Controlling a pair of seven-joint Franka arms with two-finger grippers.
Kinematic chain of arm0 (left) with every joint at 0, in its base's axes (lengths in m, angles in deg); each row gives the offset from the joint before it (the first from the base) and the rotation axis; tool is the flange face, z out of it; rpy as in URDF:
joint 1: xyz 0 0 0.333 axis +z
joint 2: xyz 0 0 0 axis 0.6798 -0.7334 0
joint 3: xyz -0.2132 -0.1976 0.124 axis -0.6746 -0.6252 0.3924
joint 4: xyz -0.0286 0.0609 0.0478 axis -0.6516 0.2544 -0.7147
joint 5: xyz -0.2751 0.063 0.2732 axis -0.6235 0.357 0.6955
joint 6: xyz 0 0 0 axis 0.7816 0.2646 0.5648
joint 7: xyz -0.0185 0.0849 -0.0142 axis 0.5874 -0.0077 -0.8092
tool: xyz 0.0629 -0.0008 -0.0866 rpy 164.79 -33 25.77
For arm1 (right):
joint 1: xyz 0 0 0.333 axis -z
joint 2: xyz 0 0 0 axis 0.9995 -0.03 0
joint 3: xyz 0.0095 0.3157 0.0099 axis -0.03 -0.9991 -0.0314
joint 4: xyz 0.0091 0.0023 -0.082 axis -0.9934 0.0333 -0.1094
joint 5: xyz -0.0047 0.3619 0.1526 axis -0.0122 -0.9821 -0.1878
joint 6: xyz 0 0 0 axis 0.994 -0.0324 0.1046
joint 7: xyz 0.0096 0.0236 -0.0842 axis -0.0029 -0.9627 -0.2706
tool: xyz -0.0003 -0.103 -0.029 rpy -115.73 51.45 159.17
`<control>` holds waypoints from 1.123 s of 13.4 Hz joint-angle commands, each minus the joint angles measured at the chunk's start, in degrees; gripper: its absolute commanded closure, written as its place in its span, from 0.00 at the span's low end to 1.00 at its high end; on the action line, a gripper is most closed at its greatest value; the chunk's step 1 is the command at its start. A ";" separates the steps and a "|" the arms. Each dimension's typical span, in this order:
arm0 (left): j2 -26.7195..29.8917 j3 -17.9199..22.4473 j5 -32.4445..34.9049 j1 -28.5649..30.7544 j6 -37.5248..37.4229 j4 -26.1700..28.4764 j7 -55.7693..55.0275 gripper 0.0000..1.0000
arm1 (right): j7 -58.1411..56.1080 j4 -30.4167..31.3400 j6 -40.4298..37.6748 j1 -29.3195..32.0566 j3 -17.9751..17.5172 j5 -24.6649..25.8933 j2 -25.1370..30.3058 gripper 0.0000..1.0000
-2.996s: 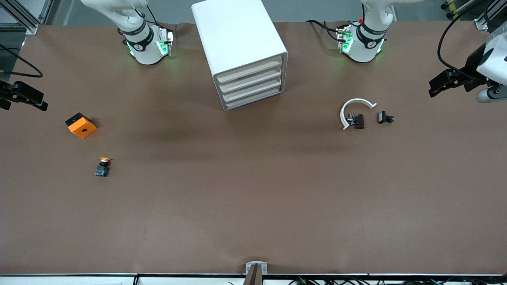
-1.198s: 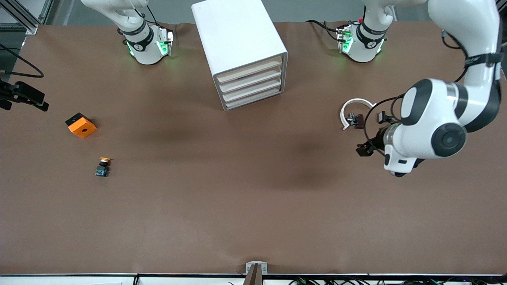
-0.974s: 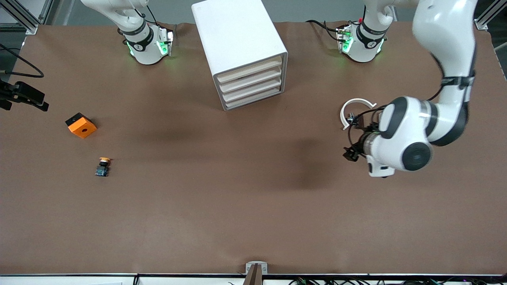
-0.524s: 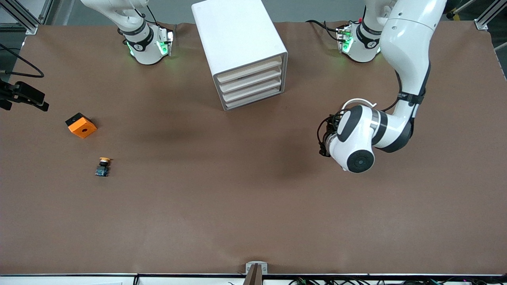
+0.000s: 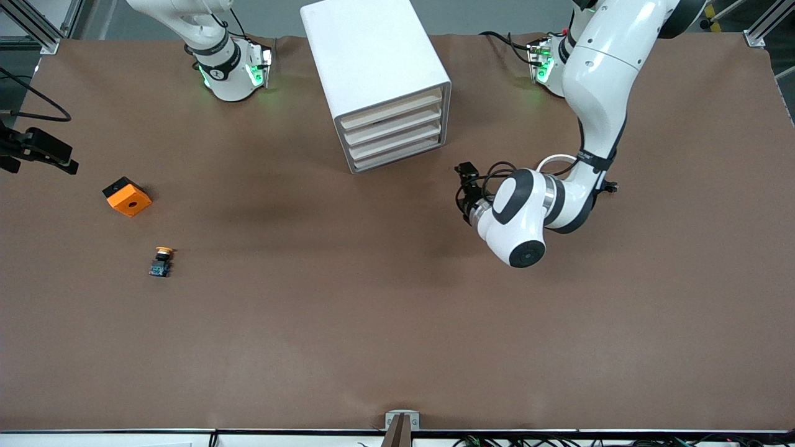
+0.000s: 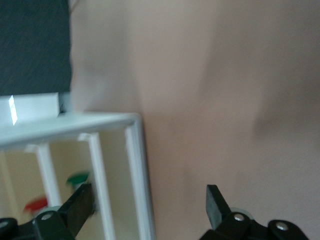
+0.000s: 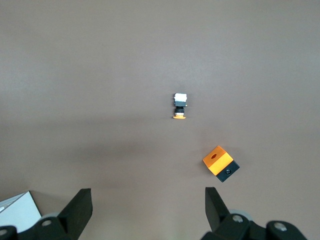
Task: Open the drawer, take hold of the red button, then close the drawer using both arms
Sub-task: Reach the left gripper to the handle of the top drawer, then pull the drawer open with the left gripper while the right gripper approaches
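The white cabinet stands between the two arm bases, its four drawers all shut. My left gripper hangs open over the table beside the cabinet's front, toward the left arm's end. In the left wrist view its open gripper faces the cabinet's frame. A blurred red patch shows between the slats; I cannot tell if it is the button. My right gripper waits open at the right arm's end, and its own view shows the open gripper empty.
A yellow-capped button and an orange block lie near the right arm's end. A white curved piece and a small black part lie partly under the left arm.
The left arm has swung in from the left arm's end of the table, bringing its open gripper close to the cabinet's front. The right arm has not moved.
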 commanded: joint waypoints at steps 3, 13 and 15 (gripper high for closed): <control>-1.65 0.28 -9.32 -2.25 -4.39 -1.20 -9.92 0.00 | 0.83 -1.30 -1.07 -2.16 0.08 0.18 -0.58 0.00; -1.56 0.19 -12.14 -11.39 -12.22 -1.02 -13.46 0.50 | 42.53 -1.22 -7.23 -22.80 0.08 -0.08 -0.93 0.00; -1.74 0.19 -12.32 -11.84 -12.05 -1.11 -13.55 0.50 | 48.80 -1.04 -6.00 -26.59 0.08 -1.13 -1.99 0.00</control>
